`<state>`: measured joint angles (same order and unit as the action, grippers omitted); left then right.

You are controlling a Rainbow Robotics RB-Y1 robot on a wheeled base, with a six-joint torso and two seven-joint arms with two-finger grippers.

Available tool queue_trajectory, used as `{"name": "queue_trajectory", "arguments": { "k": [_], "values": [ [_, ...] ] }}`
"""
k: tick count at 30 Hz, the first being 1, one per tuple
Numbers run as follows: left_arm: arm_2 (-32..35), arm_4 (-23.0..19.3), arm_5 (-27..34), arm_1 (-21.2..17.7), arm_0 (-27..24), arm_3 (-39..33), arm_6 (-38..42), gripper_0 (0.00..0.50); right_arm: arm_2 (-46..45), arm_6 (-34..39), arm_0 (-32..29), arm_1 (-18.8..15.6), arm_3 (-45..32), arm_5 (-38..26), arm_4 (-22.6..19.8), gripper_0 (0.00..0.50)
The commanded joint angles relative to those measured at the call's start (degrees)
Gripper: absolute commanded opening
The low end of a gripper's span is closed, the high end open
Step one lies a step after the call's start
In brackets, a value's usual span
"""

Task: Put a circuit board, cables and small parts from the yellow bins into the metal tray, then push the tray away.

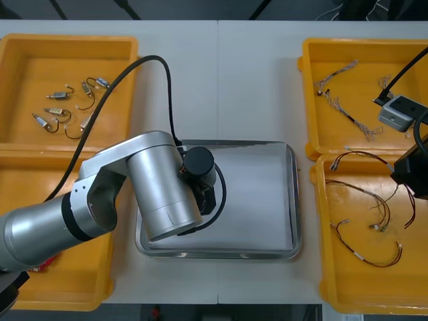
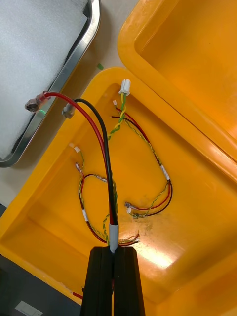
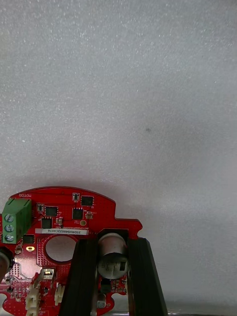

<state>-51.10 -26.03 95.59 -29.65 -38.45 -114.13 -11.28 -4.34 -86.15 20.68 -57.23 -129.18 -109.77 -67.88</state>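
Clamping a circuit board (image 3: 59, 217) over the metal tray (image 3: 123, 98) with left gripper (image 3: 112, 244), a red-and-black cable (image 2: 98, 133) with right gripper (image 2: 113, 251).

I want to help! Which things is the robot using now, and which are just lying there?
Using: circuit board in left claw, at metal tray; red and black cable in right claw.
Lying about: small metal parts, far left bin; loose cables, near right bin; thin cables, far right bin.

Reaches left arm (image 1: 160, 190) inward, wrist down — left hand (image 3: 112, 242) clamped on a circuit board (image 3: 74, 207). Pinches a cable (image 2: 111, 207) in right hand (image 2: 113, 249).
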Motion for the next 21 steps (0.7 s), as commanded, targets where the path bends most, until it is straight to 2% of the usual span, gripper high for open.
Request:
{"name": "queue_trajectory", "arguments": {
  "k": [1,17,18,20,21],
  "values": [
    [-1.11,0.63,-0.85,1.35,1.01,0.13,4.16,0.000,0.13,0.37,1.38,-2.18,-1.42,-0.23,0.30,0.000],
    [-3.83,0.81,-1.81,0.12,2.24,0.31,5.04,0.012,0.13,0.37,1.38,-2.18,-1.42,-0.23,0.30,0.000],
    [-3.83,0.98,-1.90,0.12,2.15,0.31,4.95,0.030,0.13,0.37,1.38,-2.18,-1.42,-0.23,0.30,0.000],
    [-3.83,1.86,-1.99,0.12,2.24,0.31,5.04,0.126,0.13,0.37,1.38,-2.18,-1.42,-0.23,0.30,0.000],
    [-3.83,2.04,-1.90,0.12,2.24,0.31,5.04,0.138,0.13,0.37,1.38,-2.18,-1.42,-0.23,0.30,0.000]
  ]
}}
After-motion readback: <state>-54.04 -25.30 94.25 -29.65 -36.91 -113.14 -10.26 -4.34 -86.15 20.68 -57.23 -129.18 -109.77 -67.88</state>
